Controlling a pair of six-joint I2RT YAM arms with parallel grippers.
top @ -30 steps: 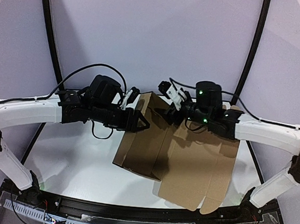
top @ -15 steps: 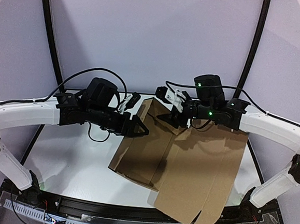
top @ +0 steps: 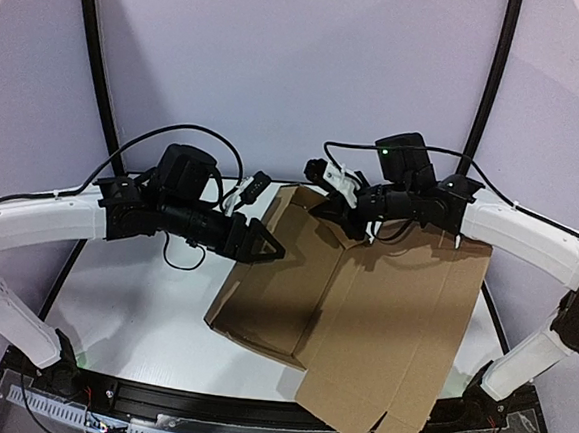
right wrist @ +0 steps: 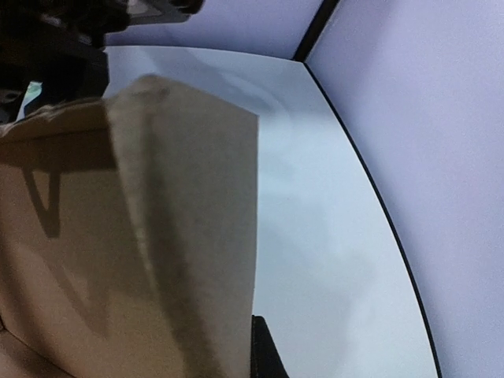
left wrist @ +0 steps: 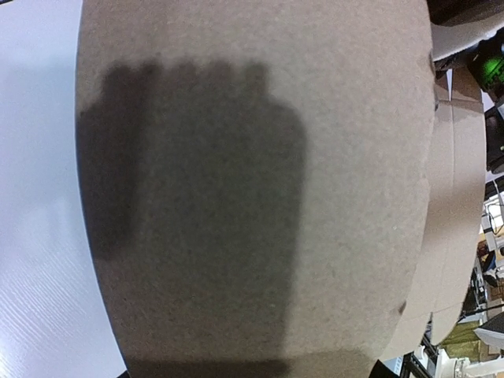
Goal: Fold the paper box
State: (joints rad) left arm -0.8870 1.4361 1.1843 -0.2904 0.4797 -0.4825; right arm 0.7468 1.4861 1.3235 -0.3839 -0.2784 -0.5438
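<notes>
You have soft, bright light, and broad grey shadows fall on the back wall (top: pixel 300 77). The paper box (left wrist: pixel 252 79) fills your left wrist view — grainy, carrying a blocky dark shadow, edges bowed; your right wrist view blurs near the lens.

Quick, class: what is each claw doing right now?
Left claw: at the paper box; cannot be told.
Right claw: closed on the paper box's far edge.

The paper box (top: pixel 392 315) lies partly opened on the white table (top: pixel 132 304) — its left panel raised. The left gripper (top: pixel 259 242) is at that panel's upper edge, its jaws unclear — the right gripper (top: pixel 341 219) pinches the box's far edge.
</notes>
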